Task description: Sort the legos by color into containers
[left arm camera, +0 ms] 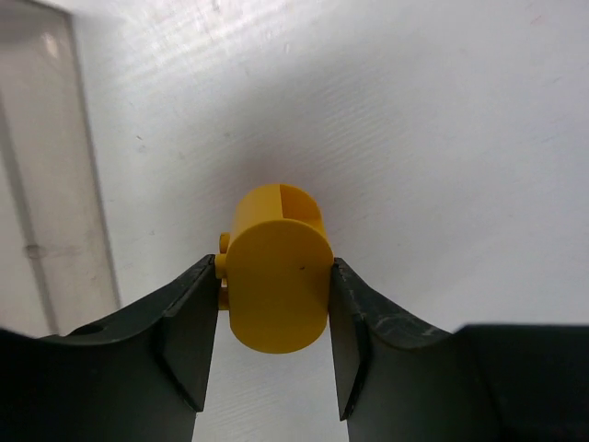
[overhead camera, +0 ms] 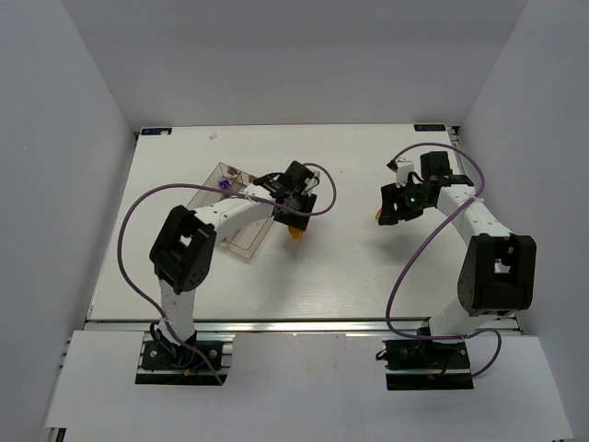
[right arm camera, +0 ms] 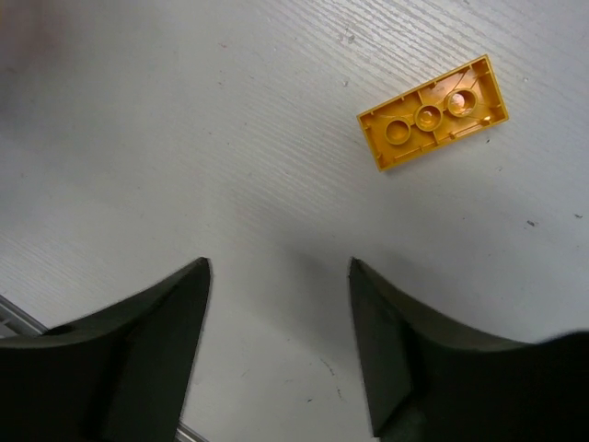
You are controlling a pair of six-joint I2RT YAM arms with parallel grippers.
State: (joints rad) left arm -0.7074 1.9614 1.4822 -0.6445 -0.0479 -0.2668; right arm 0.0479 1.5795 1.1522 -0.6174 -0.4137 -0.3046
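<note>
My left gripper (left arm camera: pixel 276 304) is shut on a rounded yellow-orange lego (left arm camera: pixel 276 281), held between both fingers above the white table. In the top view this gripper (overhead camera: pixel 296 224) is just right of the clear three-compartment tray (overhead camera: pixel 241 241), with the yellow lego (overhead camera: pixel 295 232) at its tip. A purple lego (overhead camera: pixel 224 187) lies in the tray. My right gripper (right arm camera: pixel 281 276) is open and empty. A yellow-orange rectangular lego (right arm camera: pixel 433 112) lies upside down on the table ahead of it and to its right. In the top view that lego (overhead camera: pixel 378 218) is beside the right gripper (overhead camera: pixel 391 210).
The tray's edge shows at the left of the left wrist view (left arm camera: pixel 46 184). The white table (overhead camera: pixel 331 276) has walls on the left, back and right. A metal rail (overhead camera: pixel 304 324) runs along the near edge. Purple cables loop over both arms.
</note>
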